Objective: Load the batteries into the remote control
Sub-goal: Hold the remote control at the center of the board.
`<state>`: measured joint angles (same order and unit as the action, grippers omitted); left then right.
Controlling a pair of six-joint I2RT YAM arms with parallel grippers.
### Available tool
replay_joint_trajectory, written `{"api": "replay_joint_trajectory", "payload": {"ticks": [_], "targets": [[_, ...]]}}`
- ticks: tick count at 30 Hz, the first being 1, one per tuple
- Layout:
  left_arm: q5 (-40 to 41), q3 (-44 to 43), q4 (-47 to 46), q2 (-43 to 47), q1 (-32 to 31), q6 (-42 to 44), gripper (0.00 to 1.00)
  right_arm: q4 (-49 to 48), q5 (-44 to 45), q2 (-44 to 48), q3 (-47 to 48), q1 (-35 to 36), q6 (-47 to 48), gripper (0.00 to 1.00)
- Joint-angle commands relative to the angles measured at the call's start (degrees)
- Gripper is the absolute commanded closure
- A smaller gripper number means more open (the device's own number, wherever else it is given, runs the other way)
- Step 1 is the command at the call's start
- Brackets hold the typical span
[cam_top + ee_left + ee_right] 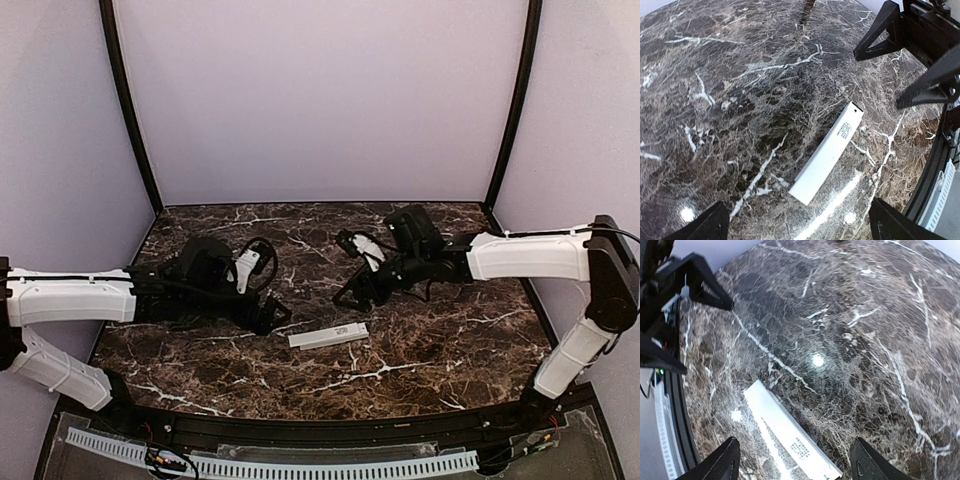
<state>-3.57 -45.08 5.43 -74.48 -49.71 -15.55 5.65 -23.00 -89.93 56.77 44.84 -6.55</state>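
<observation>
Remote control (327,336) lies free between left gripper (272,316) and right gripper (352,292) — both wide, empty; no batteries visible — loading not shown complete, next: lower right gripper to the printed end.

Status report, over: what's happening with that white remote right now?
Left end effector and right end effector open, empty. Remote control flat on table between them. Batteries not in view. Nothing in the way.

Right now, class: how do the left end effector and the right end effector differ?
The left end effector spreads wider than the right end effector. On the remote control, the left faces the plain end, the right the printed end. Both open, empty, touching nothing.
</observation>
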Motion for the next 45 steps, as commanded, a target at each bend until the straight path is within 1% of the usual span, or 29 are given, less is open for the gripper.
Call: {"api": "replay_joint_trajectory", "payload": {"ticks": [1, 3, 5, 7, 10, 13, 26, 38, 43, 45], "targets": [[1.6, 5.5, -5.2, 4.8, 0.0, -12.7, 0.02, 14.3, 5.9, -7.5, 7.6, 5.5, 18.2, 0.27], [2.0, 6.7, -5.0, 5.6, 0.1, -14.6, 0.04, 18.2, 8.4, -10.6, 10.2, 6.7, 21.6, 0.29], [2.3, 7.6, -4.8, 5.7, 0.2, -16.6, 0.06, 19.5, 9.7, -12.3, 11.5, 7.0, 23.5, 0.30], [2.1, 8.5, -5.1, 5.2, 0.4, -19.1, 0.10, 20.1, 9.3, -12.9, 12.0, 7.2, 24.7, 0.30], [0.0, 10.0, -8.4, 4.2, 0.4, -22.4, 0.15, 20.8, 9.2, -13.1, 12.3, 7.3, 26.4, 0.31], [-0.7, 10.2, -9.9, 2.6, 0.4, -23.1, 0.18, 21.7, 9.1, -13.9, 12.9, 7.2, 27.8, 0.32], [0.4, 11.2, -10.6, 2.0, 1.2, -24.8, 0.18, 24.2, 11.6, -19.7, 17.3, 7.7, 31.8, 0.35], [0.6, 12.2, -11.5, 1.2, 2.1, -26.0, 0.18, 27.8, 10.9, -23.3, 19.6, 8.3, 33.2, 0.47], [1.1, 12.0, -11.2, -0.6, 2.2, -26.6, 0.22, 28.8, 11.0, -23.8, 19.7, 9.0, 32.7, 0.59], [0.8, 11.9, -11.9, -1.2, 2.3, -26.4, 0.24, 29.2, 11.0, -24.0, 19.9, 9.2, 32.3, 0.61]]}}
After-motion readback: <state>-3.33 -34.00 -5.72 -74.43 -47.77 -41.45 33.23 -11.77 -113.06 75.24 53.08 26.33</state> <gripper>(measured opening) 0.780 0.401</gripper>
